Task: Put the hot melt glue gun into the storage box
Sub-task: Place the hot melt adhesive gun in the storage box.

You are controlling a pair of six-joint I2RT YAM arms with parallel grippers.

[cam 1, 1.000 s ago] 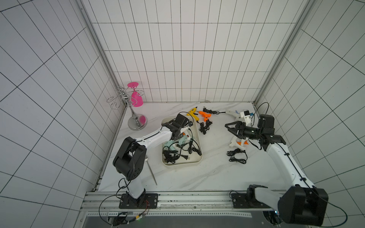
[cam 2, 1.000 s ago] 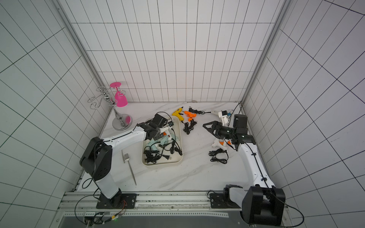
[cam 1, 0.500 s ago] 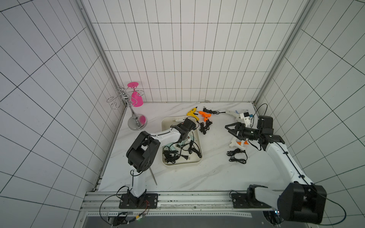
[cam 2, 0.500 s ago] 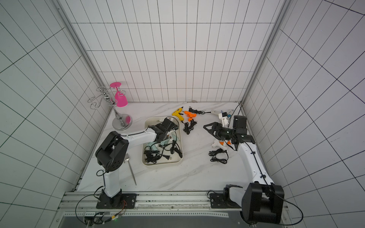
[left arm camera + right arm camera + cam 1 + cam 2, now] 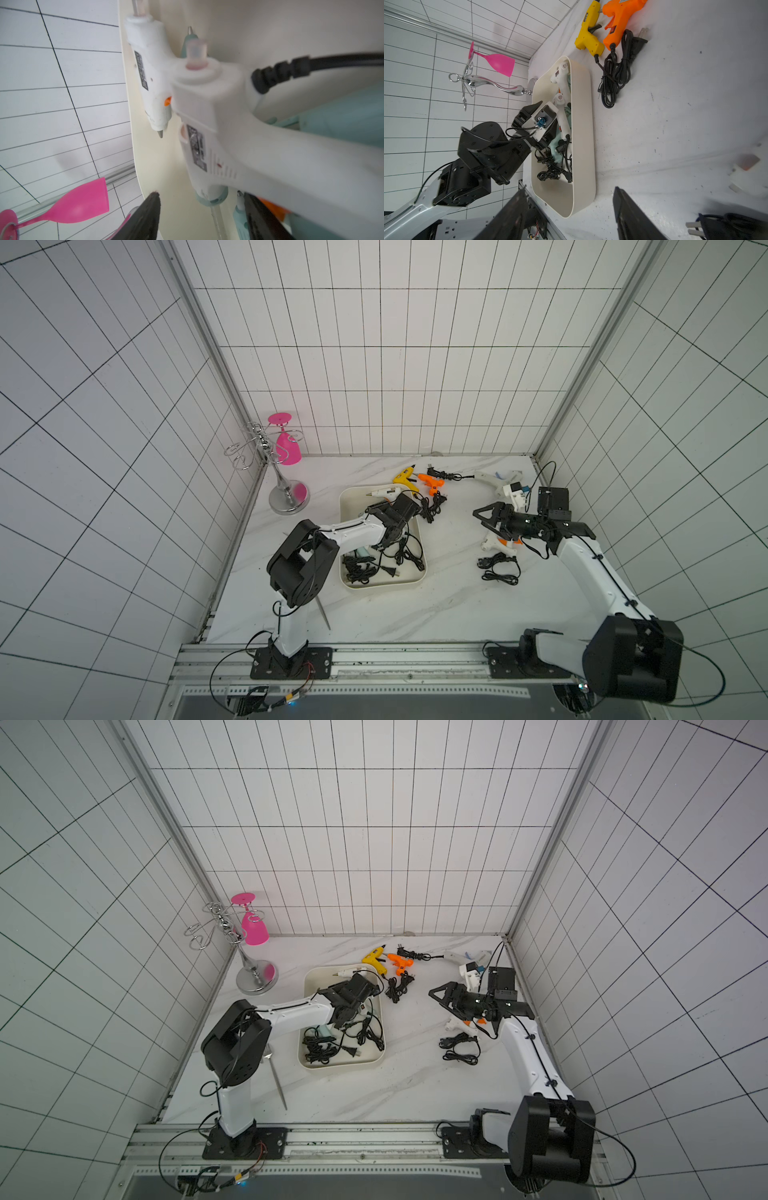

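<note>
The cream-white storage box [image 5: 384,588] [image 5: 340,1067] sits mid-table holding several glue guns and black cords. My left gripper [image 5: 372,513] [image 5: 200,195] is inside it near the far end, jaws open. A white hot melt glue gun [image 5: 228,145] lies loose just in front of them, its nozzle between the fingers but gripped by neither. Another white gun [image 5: 149,83] [image 5: 384,491] lies by the box's far wall. My right gripper [image 5: 480,518] [image 5: 570,190] hovers open and empty over the table right of the box, above a white gun with an orange trigger [image 5: 496,546].
A yellow gun [image 5: 404,479] and an orange gun [image 5: 432,483] lie behind the box, their cords [image 5: 432,510] beside it. Another white gun [image 5: 494,481] is at the back right. A cord bundle [image 5: 500,570] lies by my right arm. A chrome rack with a pink goblet [image 5: 284,443] stands at back left.
My left gripper's jaws have spread apart and let go of the white glue gun inside the box, and the left arm's elbow has swung in. The right arm has barely moved.
</note>
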